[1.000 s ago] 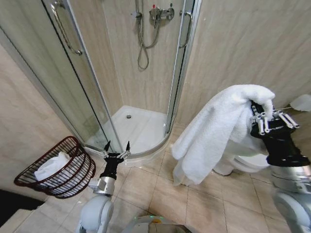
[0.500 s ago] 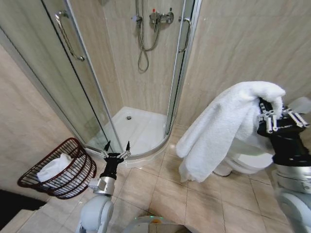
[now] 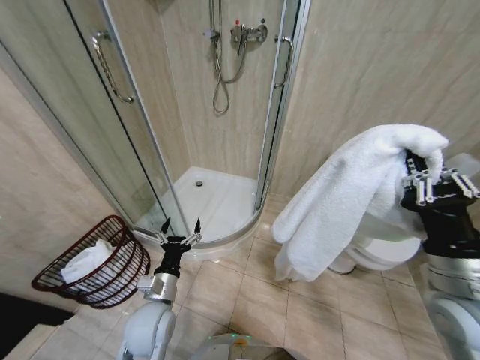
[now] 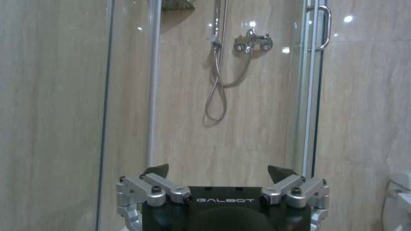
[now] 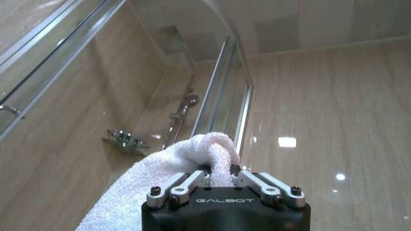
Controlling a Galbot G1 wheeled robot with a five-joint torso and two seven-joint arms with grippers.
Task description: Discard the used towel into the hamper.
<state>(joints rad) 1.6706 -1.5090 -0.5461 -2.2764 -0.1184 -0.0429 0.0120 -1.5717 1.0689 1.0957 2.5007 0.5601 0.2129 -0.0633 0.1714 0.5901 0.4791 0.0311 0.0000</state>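
Two "GALBOT" marks: left gripper [image 4: 218, 169], right gripper [image 5: 220, 169].

two white towels [image 3: 345, 202] [image 3: 84, 262], one hamper [image 3: 120, 279], one toilet [image 3: 382, 251], two tools [image 3: 180, 225] [image 3: 431, 180].

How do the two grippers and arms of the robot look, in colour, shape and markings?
Both look alike. The left gripper and right gripper each have a black body marked GALBOT in pale letters, silver metal linkages with dark screws, and small dark tipped fingers. The arms below are rounded, light grey shells.
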